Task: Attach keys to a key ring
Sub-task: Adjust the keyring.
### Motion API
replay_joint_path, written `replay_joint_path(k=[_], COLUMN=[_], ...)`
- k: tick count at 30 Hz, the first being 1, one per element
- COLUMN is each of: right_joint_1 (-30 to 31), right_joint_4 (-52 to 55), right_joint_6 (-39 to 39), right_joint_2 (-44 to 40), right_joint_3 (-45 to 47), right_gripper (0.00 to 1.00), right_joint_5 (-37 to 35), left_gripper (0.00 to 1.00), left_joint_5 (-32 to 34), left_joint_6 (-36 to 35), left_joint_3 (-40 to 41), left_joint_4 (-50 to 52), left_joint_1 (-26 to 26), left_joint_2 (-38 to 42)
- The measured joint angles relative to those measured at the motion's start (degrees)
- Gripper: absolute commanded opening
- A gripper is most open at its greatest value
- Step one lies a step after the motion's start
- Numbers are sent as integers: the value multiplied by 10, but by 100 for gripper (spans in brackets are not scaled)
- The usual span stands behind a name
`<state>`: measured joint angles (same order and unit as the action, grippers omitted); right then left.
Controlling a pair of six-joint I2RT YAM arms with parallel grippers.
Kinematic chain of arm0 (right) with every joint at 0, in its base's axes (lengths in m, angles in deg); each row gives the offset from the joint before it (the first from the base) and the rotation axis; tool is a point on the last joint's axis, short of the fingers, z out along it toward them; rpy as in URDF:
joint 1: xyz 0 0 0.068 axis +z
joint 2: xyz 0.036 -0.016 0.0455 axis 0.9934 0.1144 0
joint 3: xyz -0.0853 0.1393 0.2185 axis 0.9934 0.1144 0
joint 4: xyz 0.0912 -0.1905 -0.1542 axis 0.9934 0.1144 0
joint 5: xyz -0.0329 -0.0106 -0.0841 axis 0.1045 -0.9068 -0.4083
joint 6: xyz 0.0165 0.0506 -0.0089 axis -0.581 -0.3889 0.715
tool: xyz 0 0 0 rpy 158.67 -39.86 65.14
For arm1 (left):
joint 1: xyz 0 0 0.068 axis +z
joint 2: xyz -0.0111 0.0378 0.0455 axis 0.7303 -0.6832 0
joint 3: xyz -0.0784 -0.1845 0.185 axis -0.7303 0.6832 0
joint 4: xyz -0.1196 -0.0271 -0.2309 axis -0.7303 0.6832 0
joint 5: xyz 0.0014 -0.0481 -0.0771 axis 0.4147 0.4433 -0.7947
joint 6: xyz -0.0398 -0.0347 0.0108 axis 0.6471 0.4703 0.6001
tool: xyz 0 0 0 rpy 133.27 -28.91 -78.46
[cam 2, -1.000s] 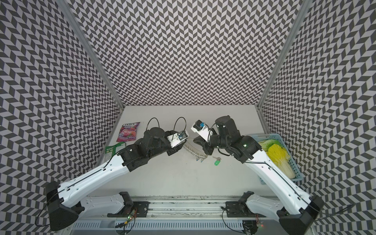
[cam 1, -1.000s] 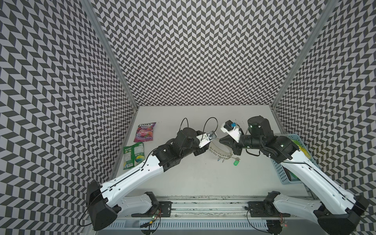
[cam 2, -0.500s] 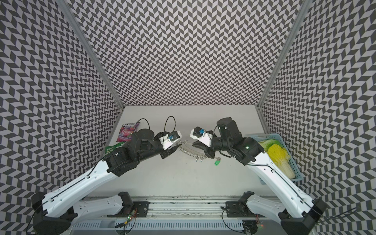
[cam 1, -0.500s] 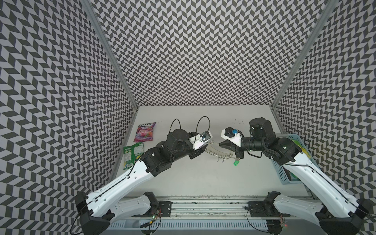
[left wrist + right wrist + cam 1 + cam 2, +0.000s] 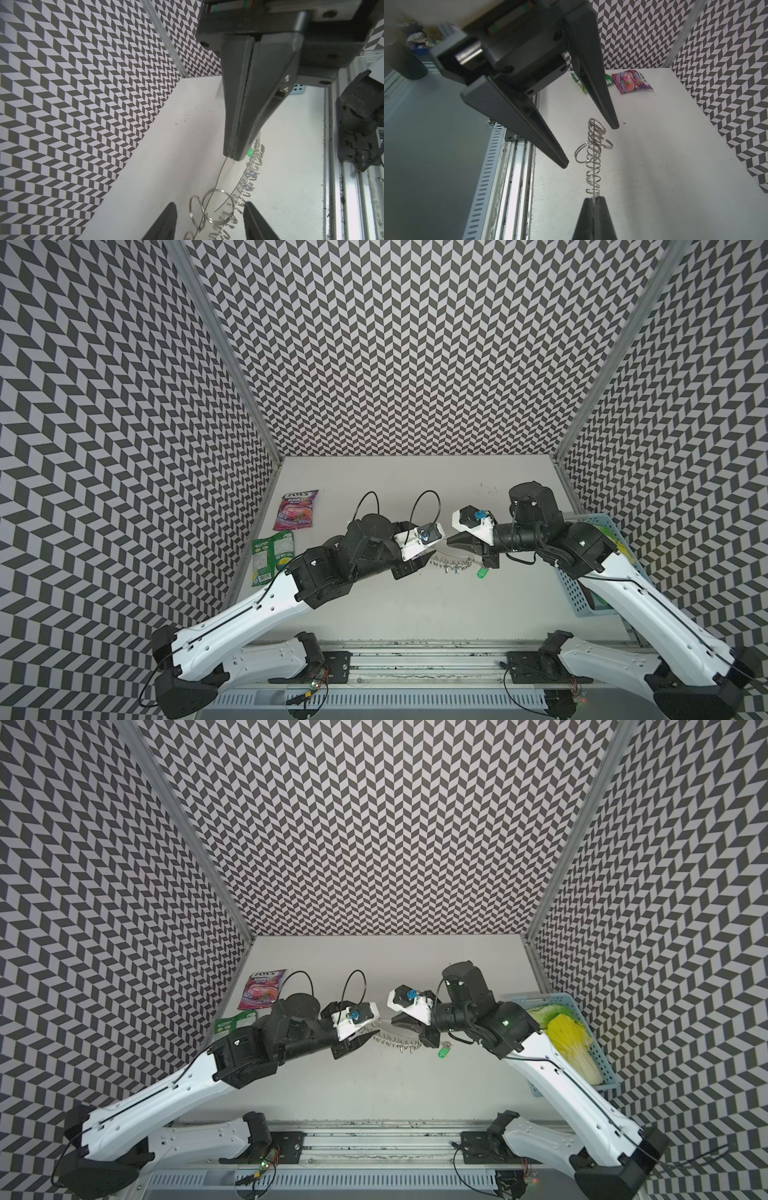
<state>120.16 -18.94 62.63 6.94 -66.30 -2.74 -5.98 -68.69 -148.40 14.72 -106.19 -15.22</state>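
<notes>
Clamped tight on one end of the key ring [image 5: 593,166] by the right gripper [image 5: 593,200], held over the middle of the table [image 5: 415,614]. Around the ring's other end, the left gripper [image 5: 210,204], jaws roughly half spread, fingers [image 5: 166,220] either side of it and close by. Just beside the right gripper's tip, toward the table's front edge: the green-tagged key [image 5: 482,572]; hanging or lying, cannot tell. At the left edge, purple candy bag [image 5: 296,510], green snack bag [image 5: 272,558].

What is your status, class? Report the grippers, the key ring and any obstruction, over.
Right gripper shut on key ring. Left gripper open, fingers astride its other end. Green-tagged key near the gripped end. No obstruction seen.
</notes>
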Motion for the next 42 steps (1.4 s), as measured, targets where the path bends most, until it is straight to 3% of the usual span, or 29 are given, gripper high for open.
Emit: replay_joint_path(k=[10, 21, 31, 42], right_joint_1=[2, 2, 2, -9], right_joint_4=[13, 15, 38, 42], right_joint_6=[-15, -60, -187, -290], right_joint_2=[20, 39, 122, 123], right_joint_3=[-14, -26, -51, -50], right_gripper=[0, 0, 0, 0], right_joint_5=[24, 62, 101, 152], left_gripper=[54, 54, 54, 53], left_joint_5=[110, 146, 175, 189], left_joint_6=[-24, -35, -14, 23], left_joint_3=[18, 26, 76, 81], left_joint_4=[-2, -4, -18, -18], left_joint_1=[-83, -86, -86, -86], left_joint_2=[36, 46, 80, 106])
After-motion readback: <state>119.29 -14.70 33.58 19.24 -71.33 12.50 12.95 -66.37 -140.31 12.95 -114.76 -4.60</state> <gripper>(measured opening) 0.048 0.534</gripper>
